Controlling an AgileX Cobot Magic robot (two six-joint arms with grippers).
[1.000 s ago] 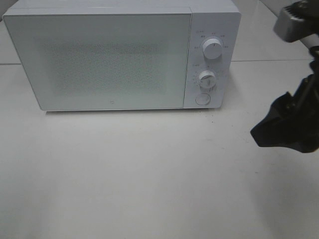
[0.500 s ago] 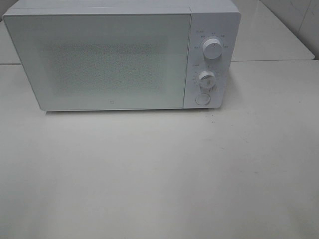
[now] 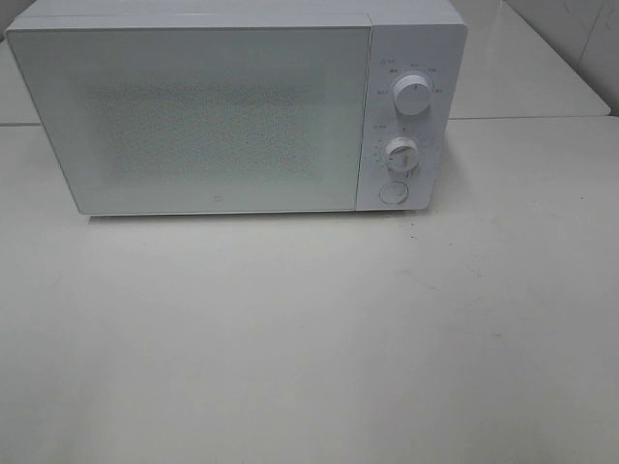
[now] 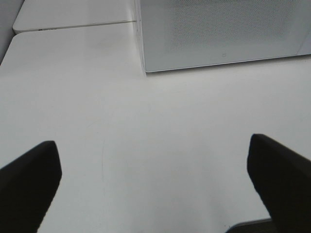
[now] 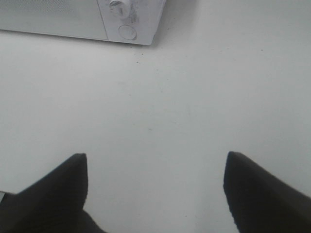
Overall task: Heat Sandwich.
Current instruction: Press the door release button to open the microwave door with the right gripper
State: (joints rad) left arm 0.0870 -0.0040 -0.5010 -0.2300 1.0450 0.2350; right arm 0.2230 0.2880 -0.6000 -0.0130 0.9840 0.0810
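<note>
The sandwich is out of view in every frame. A white microwave (image 3: 232, 111) stands at the back of the white table with its door shut; two round knobs (image 3: 413, 97) and a round button (image 3: 392, 192) sit on its right panel. Neither arm shows in the exterior high view. In the left wrist view my left gripper (image 4: 155, 187) stands wide open over bare table, short of the microwave's (image 4: 223, 34) front lower corner. In the right wrist view my right gripper (image 5: 155, 191) is open too, over bare table, with the microwave's (image 5: 129, 19) button corner far ahead.
The white table (image 3: 309, 338) stretches in front of the microwave. A seam between table tops (image 3: 522, 118) runs behind at the right, and a tiled wall (image 3: 580, 39) rises at the far right.
Two seconds ago my right arm showed at the right edge of the exterior high view; it has since drawn out of that view. The microwave has not moved.
</note>
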